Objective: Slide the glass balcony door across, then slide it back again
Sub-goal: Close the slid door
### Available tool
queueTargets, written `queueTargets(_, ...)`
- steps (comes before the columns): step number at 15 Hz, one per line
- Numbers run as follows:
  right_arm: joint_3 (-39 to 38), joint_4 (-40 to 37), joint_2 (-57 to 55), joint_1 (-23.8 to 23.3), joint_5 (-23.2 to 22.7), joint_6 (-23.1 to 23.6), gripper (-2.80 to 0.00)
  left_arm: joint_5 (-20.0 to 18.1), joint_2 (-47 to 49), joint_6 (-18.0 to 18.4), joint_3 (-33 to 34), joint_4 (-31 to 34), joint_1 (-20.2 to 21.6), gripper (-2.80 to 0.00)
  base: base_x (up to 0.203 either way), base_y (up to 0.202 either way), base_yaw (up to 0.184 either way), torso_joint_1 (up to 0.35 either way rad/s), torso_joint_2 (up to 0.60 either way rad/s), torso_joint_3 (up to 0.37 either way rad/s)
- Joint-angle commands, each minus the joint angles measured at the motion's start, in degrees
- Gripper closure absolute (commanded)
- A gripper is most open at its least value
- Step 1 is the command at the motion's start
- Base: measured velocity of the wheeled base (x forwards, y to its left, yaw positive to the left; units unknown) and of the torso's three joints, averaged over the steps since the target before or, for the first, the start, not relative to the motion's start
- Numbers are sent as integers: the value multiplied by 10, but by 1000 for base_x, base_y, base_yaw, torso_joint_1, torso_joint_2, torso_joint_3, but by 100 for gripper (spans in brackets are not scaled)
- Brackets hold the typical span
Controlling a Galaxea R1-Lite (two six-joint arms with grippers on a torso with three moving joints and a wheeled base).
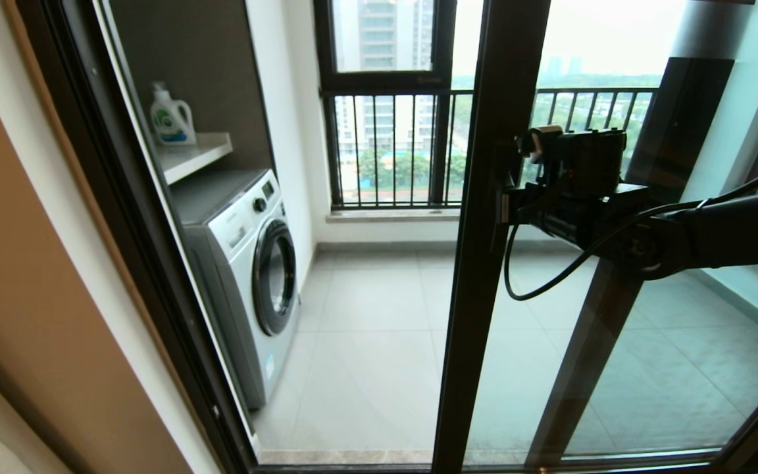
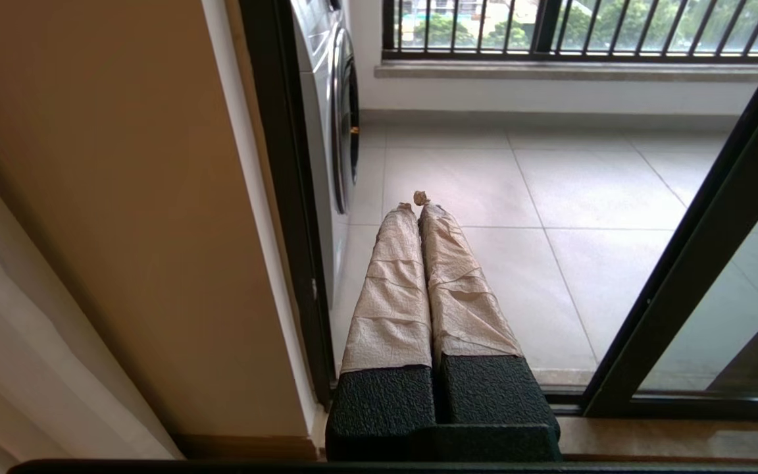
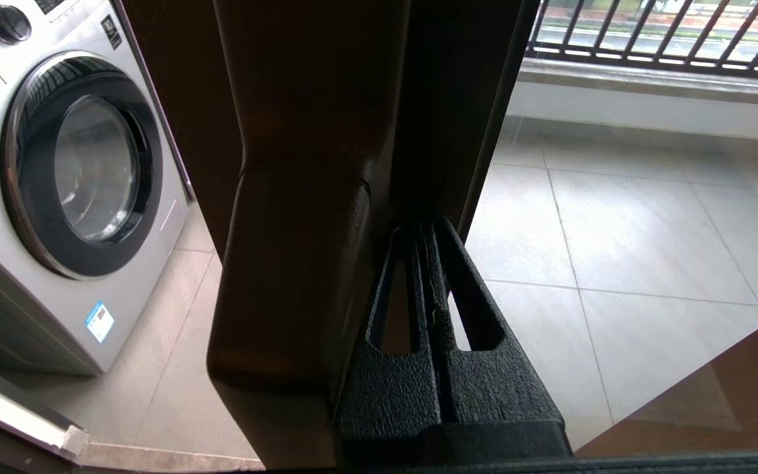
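The glass balcony door (image 1: 484, 276) stands partly slid across, its dark upright edge near the middle of the head view with an open gap to its left. My right gripper (image 1: 504, 197) reaches in from the right at mid height and meets that upright. In the right wrist view its fingers (image 3: 412, 368) lie shut together, tucked between the door's bar handle (image 3: 293, 263) and the frame (image 3: 445, 99), with nothing between them. My left gripper (image 2: 416, 203), with tape-wrapped fingers, is shut and empty, low by the sill beside the left wall; the door frame (image 2: 682, 263) lies to its right.
A white washing machine (image 1: 247, 276) stands on the balcony's left, with a detergent bottle (image 1: 172, 118) on the shelf above. The outer window with railing bars (image 1: 392, 145) is at the back. A second dark upright (image 1: 589, 349) shows behind the glass. The door jamb (image 1: 135, 263) bounds the left.
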State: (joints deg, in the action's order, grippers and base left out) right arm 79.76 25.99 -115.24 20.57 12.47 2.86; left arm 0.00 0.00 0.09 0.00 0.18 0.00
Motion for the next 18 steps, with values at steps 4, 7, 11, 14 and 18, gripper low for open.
queueTargets(4, -4, 6, 2, 19, -1, 0, 0, 0, 1, 0, 0, 0, 0, 0, 0, 0, 0, 0, 0, 0)
queueTargets(7, -17, 51, 0, 25, -3, 3, 0, 0, 1, 0, 0, 0, 0, 0, 0, 0, 0, 0, 0, 0)
queueTargets(11, -19, 54, 0, 30, -3, 3, 0, 0, 1, 0, 0, 0, 0, 0, 0, 0, 0, 0, 0, 0)
queueTargets(14, -27, 55, 1, 38, -3, 1, 0, 0, 1, 0, 0, 0, 0, 0, 0, 0, 0, 0, 0, 0)
queueTargets(18, -40, 56, 3, 55, -3, 0, 0, 0, 0, 0, 0, 0, 0, 0, 0, 0, 0, 0, 0, 0)
